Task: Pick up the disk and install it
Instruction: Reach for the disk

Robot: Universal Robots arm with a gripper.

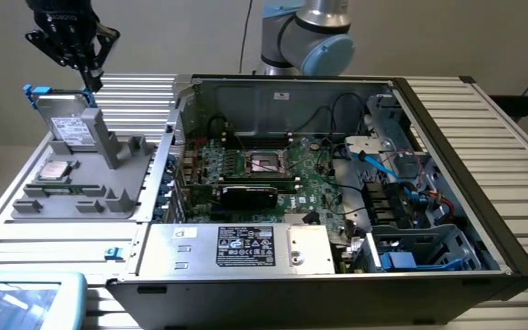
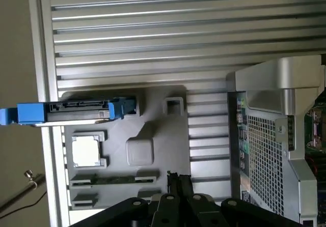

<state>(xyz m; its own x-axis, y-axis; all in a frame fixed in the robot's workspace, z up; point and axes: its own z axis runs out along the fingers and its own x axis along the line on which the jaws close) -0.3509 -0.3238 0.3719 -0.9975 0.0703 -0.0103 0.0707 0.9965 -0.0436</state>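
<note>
The disk [image 1: 73, 125] stands on edge in a slot of the grey holder tray [image 1: 85, 203], white label facing out and blue rails along its top. In the wrist view I look down on the disk's [image 2: 71, 112] connector edge between its blue rails. My gripper [image 1: 91, 81] hangs just above the disk's top corner, on the exterior view's right of it, and is apart from it. The fingers are shut with nothing between them. In the wrist view the gripper [image 2: 178, 180] shows as a closed dark tip over the tray [image 2: 158, 110].
A small silver CPU chip [image 1: 54, 170] lies in the same tray. The open computer case [image 1: 456, 165] fills the exterior view's right, with motherboard [image 1: 273, 168], a grey power-supply box [image 1: 245, 249] and a drive cage [image 1: 420, 251] with blue parts. A ribbed aluminium table [image 1: 135, 93] lies underneath.
</note>
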